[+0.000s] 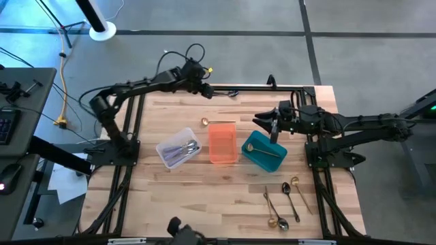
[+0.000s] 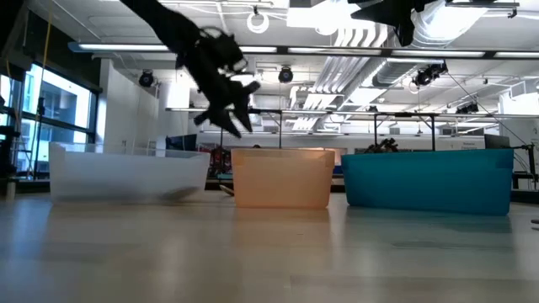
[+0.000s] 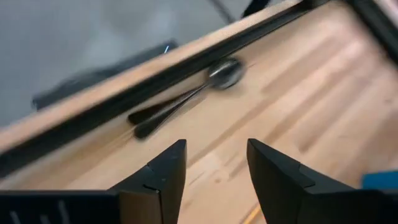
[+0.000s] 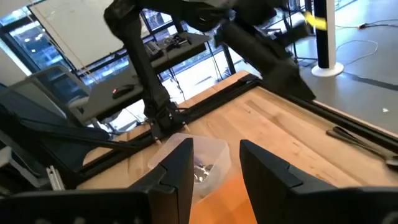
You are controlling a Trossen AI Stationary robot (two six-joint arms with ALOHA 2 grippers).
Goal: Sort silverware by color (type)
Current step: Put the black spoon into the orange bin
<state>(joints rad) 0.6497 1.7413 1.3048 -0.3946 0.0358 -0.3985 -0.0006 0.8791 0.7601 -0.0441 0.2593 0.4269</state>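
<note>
No text, label, brand, number or sign can be read in any view. Nothing legible is borne by the bins, the silverware, the table or the arms, and what hangs in the room behind the table is too small to be made out.

Grey floor (image 1: 225,41), tall windows (image 2: 42,109), exposed ceiling pipes (image 2: 354,93)
</note>
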